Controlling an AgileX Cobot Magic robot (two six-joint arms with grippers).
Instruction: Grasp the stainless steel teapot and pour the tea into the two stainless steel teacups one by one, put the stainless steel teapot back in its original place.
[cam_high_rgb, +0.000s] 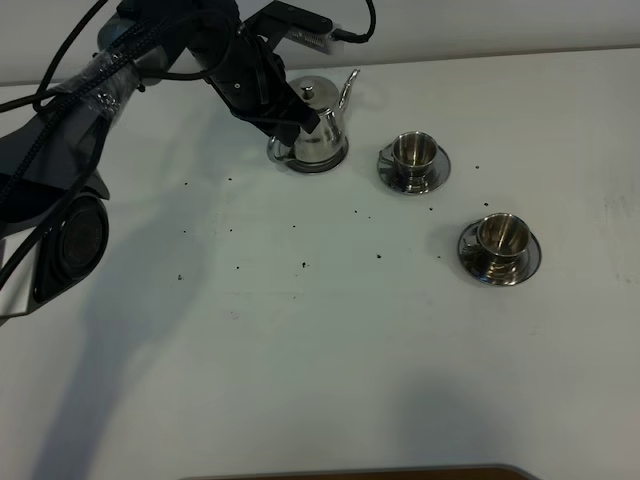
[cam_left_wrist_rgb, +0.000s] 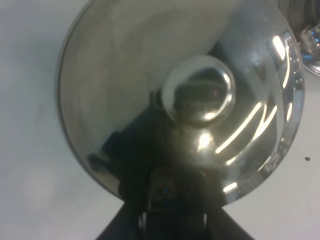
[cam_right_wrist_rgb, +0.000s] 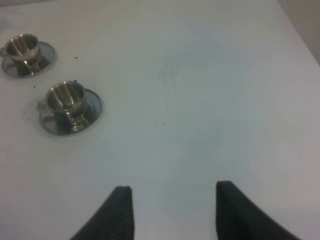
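White counter (cam_high_rgb: 320, 380), teapot (cam_high_rgb: 322, 125) upright, left hand (cam_high_rgb: 295, 118) pinching its handle (cam_left_wrist_rgb: 177, 200); right hand (cam_right_wrist_rgb: 175, 212) spread, idle. Far teacup (cam_high_rgb: 412, 150) and near teacup (cam_high_rgb: 500, 235) look unpoured, so everything's ahead.

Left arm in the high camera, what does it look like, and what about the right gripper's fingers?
The left arm is black and dark grey, with a round joint housing and black cables, some in braided mesh sleeving. The right gripper has two black fingers, tapered and finely ribbed.

The left end effector (cam_high_rgb: 293, 118) hides most of the teapot (cam_high_rgb: 326, 142) handle (wrist view blurred).
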